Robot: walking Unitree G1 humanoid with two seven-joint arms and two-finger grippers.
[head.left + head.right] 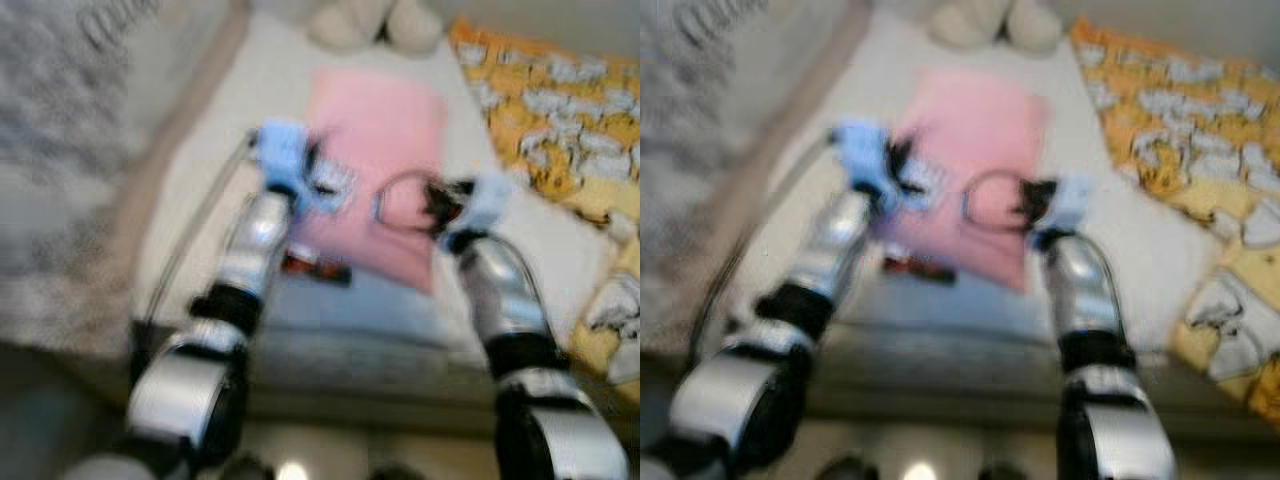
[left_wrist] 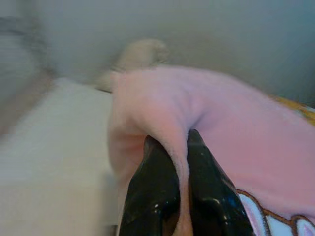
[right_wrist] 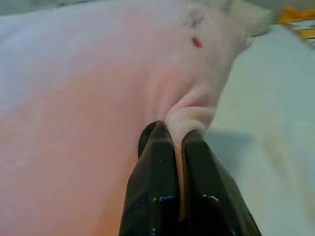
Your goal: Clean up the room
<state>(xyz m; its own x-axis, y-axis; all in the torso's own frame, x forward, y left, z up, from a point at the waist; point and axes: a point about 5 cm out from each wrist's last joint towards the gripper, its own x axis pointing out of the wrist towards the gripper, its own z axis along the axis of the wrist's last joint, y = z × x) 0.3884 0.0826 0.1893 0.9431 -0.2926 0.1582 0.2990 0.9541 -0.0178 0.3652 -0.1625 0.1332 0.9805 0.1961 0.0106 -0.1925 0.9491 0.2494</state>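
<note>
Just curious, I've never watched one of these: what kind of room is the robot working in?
Most likely a bedroom. The robot stands at a bed with a pink pillow, an orange patterned quilt and a cream soft toy. Each hand pinches the pillow.

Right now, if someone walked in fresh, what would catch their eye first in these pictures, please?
The pink pillow held up above the pale bed stands out, with both tools pinching it: the left tool shut on a fold at its left edge, the right tool shut on a fold at its right. Next, the orange patterned quilt to the right and a cream plush toy at the bed's far end.
</note>
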